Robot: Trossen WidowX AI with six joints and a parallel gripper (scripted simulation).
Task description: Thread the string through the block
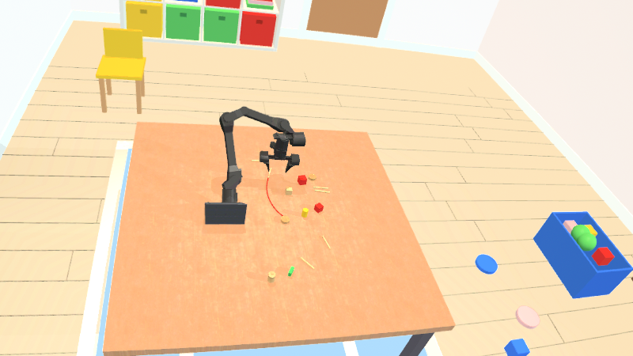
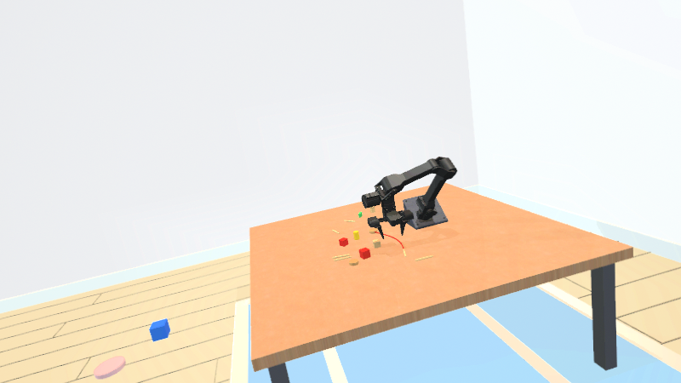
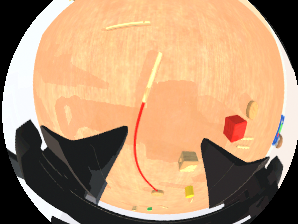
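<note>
The stick (image 1: pixel 269 172) (image 2: pixel 404 253) (image 3: pixel 153 77) on the string's end lies flat on the table. The red string (image 1: pixel 267 190) (image 3: pixel 135 145) curves from it to the round wooden button (image 1: pixel 285 219) (image 2: pixel 372 231) (image 3: pixel 157 192). The string passes beside the wooden block (image 1: pixel 288 191) (image 2: pixel 376 243) (image 3: pixel 188 161), not through it. The block sits on the table; its hole is not clear in these views. My gripper (image 1: pixel 278 170) (image 2: pixel 392 236) (image 3: pixel 165 134) is wide open and empty, above the table near the stick and block, touching nothing.
A red cube (image 1: pixel 302 179) (image 3: pixel 235 128) and a wooden disc (image 1: pixel 312 176) (image 3: pixel 252 109) lie beyond the block. Another red cube (image 1: pixel 318 207) and a yellow cylinder (image 1: pixel 305 212) stand near the button. A loose stick (image 2: pixel 424 258) (image 3: pixel 127 25) lies near the string's stick; several others lie around.
</note>
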